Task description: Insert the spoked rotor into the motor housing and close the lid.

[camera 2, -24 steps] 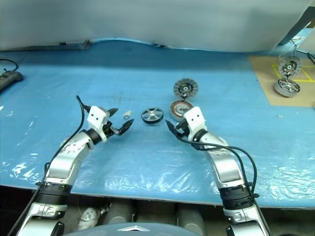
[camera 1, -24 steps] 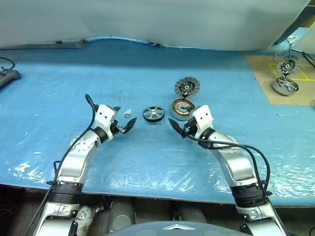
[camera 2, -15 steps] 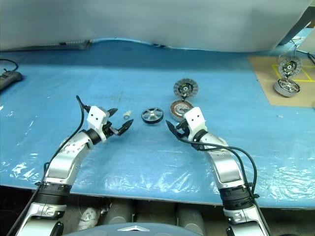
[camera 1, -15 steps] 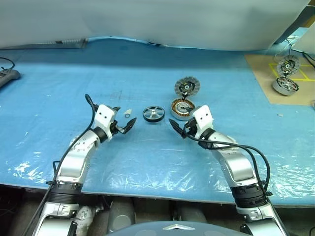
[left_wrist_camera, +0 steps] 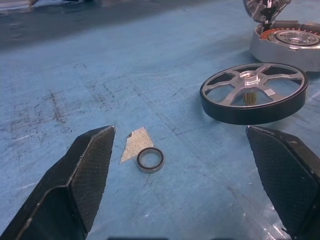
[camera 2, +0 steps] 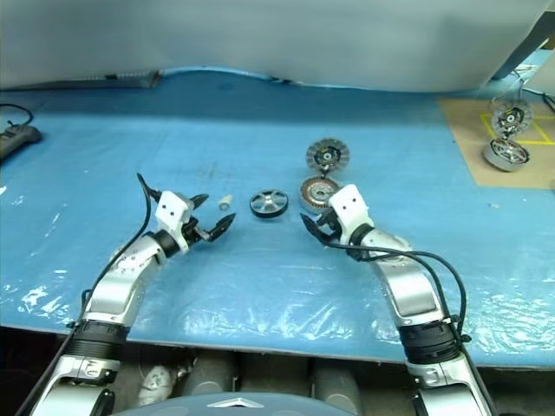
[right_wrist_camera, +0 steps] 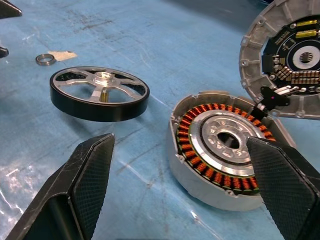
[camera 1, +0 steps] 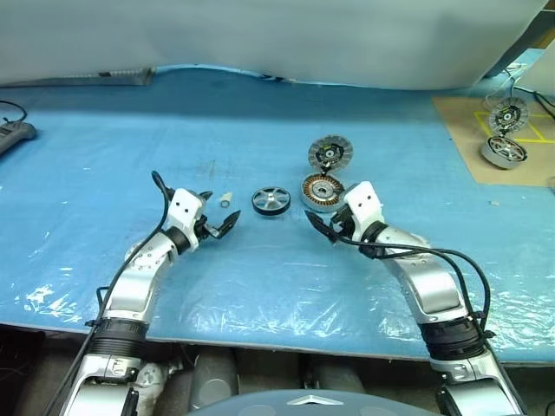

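Spoked rotor (camera 1: pixel 270 200) at frame centre, right of it motor housing (camera 1: pixel 320 191) with lid (camera 1: pixel 329 153) raised. Left gripper (camera 1: pixel 218 222) and right gripper (camera 1: pixel 323 227) both spread wide, empty.

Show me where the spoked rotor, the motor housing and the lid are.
spoked rotor (right_wrist_camera: pixel 102 77), right wrist view, on its silver central hub.
motor housing (right_wrist_camera: pixel 227 140), right wrist view, on the dark centre inside the copper windings.
lid (camera 1: pixel 329 153), left eye view, on its hub.
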